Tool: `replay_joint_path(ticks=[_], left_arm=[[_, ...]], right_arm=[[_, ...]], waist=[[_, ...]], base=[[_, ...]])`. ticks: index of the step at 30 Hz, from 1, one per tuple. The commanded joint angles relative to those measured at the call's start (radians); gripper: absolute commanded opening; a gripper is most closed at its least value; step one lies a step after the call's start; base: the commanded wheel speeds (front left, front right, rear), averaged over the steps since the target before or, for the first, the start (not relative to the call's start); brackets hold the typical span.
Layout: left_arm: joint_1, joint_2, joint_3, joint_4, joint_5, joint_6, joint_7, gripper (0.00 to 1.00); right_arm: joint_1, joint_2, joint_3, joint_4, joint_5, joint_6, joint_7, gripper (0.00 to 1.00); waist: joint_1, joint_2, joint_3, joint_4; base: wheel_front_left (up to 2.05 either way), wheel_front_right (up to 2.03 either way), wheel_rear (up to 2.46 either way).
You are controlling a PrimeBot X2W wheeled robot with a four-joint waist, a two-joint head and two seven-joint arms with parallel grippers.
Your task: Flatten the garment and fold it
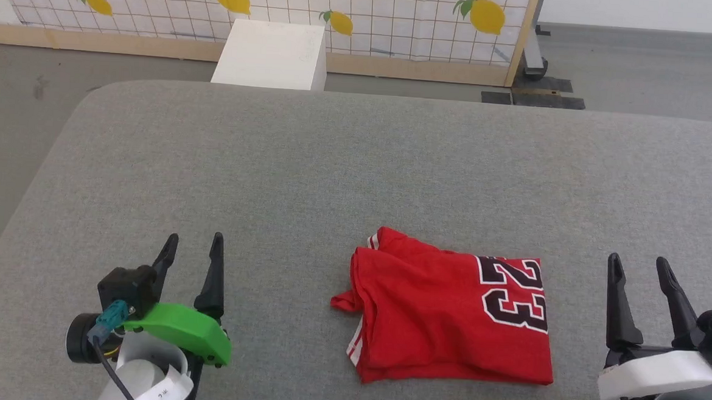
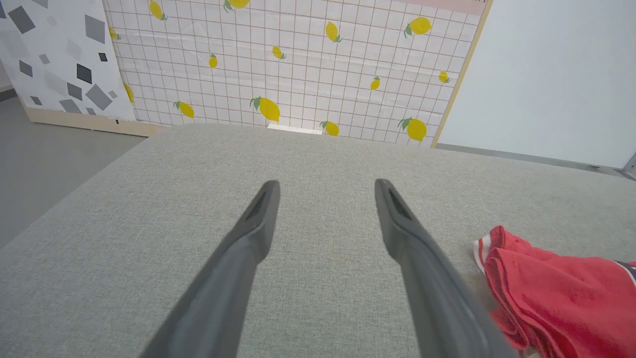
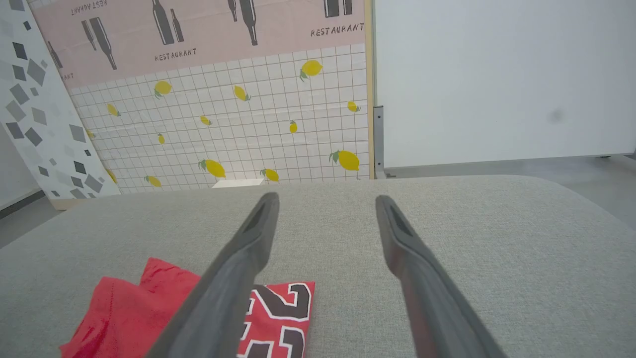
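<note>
Head view first: the red soft-fabric T-shirt (image 1: 447, 317) lies folded into a rough rectangle on the grey fabric-covered bench (image 1: 333, 162), close to my side of it. A black "23" with white outline sits at its right end, and a bit of red-and-white striped trim peeks out along its left edge. My left end effector (image 1: 195, 236) is at the lower left and my right end effector (image 1: 638, 258) at the lower right, both with fingers spread and nothing in them. The shirt is between them, closer to the right one, touching neither. A white box (image 1: 272, 52) stands on the floor beyond the bench, in front of a lemon-print panel (image 1: 372, 12).

Left wrist view: fingers wide apart over bare bench, the shirt's layered edge off to the lower right.

Right wrist view: fingers spread too, with the shirt at the lower left, partly behind one finger.
</note>
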Motion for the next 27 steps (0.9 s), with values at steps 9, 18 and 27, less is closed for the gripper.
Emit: replay_joint_path(ticks=[9,18,27], left_arm=[[0.017,0.007,-0.008,0.003,0.0,0.015,-0.007,1.0],[0.018,0.013,-0.013,0.002,-0.002,0.02,-0.008,1.0],[0.013,0.014,-0.015,-0.018,-0.004,0.026,-0.012,1.0]], right_arm=[[0.007,0.007,-0.005,0.011,-0.005,-0.002,-0.001,1.0],[0.005,0.006,-0.008,0.016,-0.007,-0.002,0.0,1.0],[-0.085,-0.051,-0.027,0.035,0.072,-0.002,0.274,1.0]], waist=[[0.0,-0.0001,0.001,0.003],[0.0,-0.0001,0.0,0.005],[0.0,-0.0001,0.019,0.001]], base=[[0.0,0.0,0.0],[0.0,0.0,0.0],[0.0,0.0,0.0]])
